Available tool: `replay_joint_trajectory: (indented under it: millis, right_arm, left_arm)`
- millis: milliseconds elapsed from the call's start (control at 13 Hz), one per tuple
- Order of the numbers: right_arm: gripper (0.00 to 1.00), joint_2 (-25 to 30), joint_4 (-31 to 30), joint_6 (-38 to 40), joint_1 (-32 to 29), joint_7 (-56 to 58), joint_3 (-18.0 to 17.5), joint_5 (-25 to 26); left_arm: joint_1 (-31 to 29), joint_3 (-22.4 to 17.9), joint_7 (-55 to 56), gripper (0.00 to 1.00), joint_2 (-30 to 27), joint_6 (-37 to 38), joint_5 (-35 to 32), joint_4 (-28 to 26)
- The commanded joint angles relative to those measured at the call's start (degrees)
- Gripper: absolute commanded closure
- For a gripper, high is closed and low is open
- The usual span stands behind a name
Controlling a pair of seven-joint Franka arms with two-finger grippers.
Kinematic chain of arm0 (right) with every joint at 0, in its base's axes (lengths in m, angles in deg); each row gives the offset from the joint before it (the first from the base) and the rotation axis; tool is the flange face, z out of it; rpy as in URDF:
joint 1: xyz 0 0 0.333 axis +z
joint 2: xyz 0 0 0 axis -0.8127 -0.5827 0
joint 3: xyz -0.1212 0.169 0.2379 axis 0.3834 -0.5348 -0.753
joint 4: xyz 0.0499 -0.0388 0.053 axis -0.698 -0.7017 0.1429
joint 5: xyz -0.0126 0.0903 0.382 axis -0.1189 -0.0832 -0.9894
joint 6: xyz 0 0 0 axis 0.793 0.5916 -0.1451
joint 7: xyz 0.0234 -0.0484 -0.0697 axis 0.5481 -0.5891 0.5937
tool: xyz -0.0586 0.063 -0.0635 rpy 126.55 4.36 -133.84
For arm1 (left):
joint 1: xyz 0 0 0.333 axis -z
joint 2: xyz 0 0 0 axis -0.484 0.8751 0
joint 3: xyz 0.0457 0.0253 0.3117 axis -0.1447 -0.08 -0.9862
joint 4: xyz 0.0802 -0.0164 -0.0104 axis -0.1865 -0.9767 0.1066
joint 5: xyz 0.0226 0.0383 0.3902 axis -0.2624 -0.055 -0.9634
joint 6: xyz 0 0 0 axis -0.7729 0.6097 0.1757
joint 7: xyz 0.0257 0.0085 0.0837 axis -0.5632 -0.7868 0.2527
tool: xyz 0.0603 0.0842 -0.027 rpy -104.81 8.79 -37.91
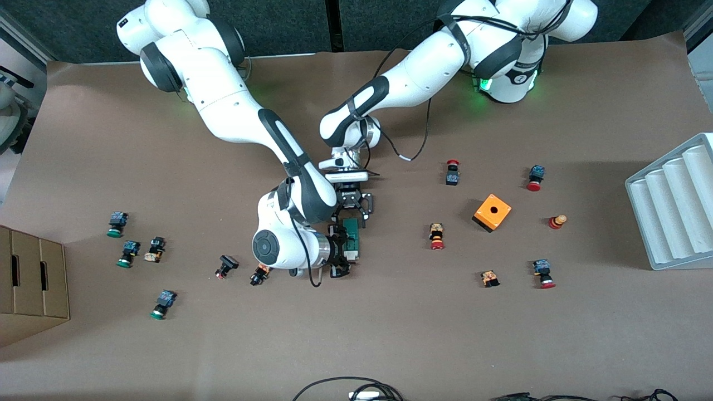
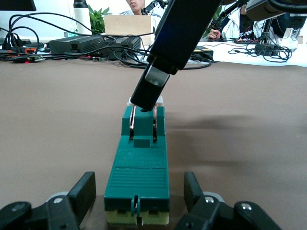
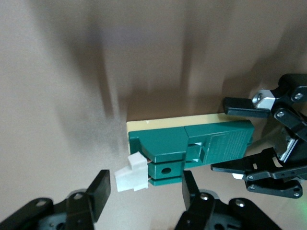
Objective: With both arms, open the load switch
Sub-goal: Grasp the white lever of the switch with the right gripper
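The dark-green load switch (image 1: 351,234) lies flat at the table's middle, its white block (image 1: 352,255) at the end nearer the front camera. My left gripper (image 1: 353,218) reaches down over the switch's other end, and its fingers (image 3: 240,105) stand open beside the two long sides there. In the left wrist view the switch (image 2: 139,167) runs away from between the left gripper (image 2: 140,179). My right gripper (image 1: 342,252) comes in from the right arm's end. In the right wrist view the right gripper (image 3: 145,179) is open, and the white block (image 3: 130,173) sits untouched between its fingers.
An orange cube (image 1: 492,213) and several red-capped push-buttons lie toward the left arm's end, beside a white ribbed tray (image 1: 671,206). Green-capped push-buttons (image 1: 129,253) and a cardboard box (image 1: 30,284) are toward the right arm's end. Cables (image 1: 351,390) lie at the front edge.
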Motion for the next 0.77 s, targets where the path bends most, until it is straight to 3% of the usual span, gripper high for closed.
replay_joint_trajectory:
  millis: [0,230,690]
  right_arm:
    - [0.38,-0.7,2.0,1.0,0.1,-0.6,0.4,-1.6]
    - [0.4,-0.8,2.0,0.6,0.0,-0.7,0.4,-1.7]
    - [0.54,-0.9,2.0,0.0,0.1,-1.0,0.4,-1.7]
  left_arm:
    - [1.0,-0.7,1.6,0.17,-0.1,1.0,-1.0,-0.2]
    - [1.0,-0.7,1.6,0.18,-0.1,1.0,-1.0,-0.2]
    - [1.0,-0.7,1.6,0.18,-0.1,1.0,-1.0,-0.2]
